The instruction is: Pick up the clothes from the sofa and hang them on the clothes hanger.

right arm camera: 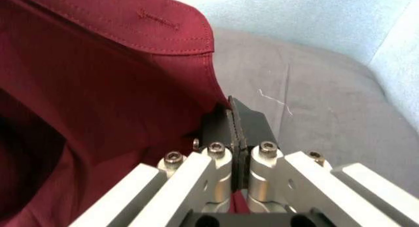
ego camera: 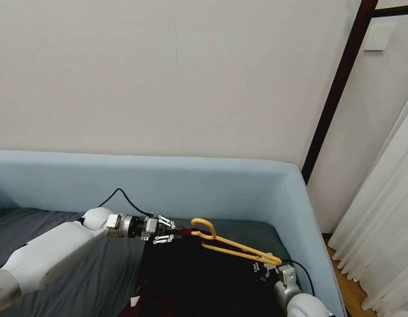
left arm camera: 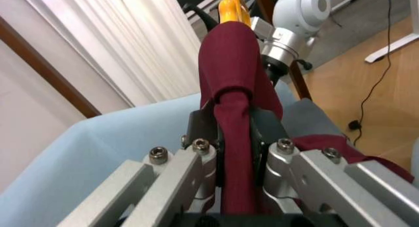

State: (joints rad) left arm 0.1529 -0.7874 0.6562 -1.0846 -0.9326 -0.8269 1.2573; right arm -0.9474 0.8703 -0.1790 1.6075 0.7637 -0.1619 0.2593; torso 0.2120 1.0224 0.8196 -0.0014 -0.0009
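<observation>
Your left gripper [ego camera: 168, 231] is out over the sofa [ego camera: 191, 175]. Its fingers are shut tight on a rolled bit of the red shirt [left arm camera: 229, 60]. Your right gripper [ego camera: 270, 269] is low, near the sofa's right end, and its fingers are pinched shut on the shirt's stitched edge. The yellow hanger [ego camera: 234, 247] lies between the two grippers. Its long line runs from the hook, just beside your left fingers, down to your right gripper. The rest of the shirt hangs dark under it. The shirt runs straight from your left fingers toward the hanger, so I think the next move goes along that line. Your left gripper is nearer the hook.
</observation>
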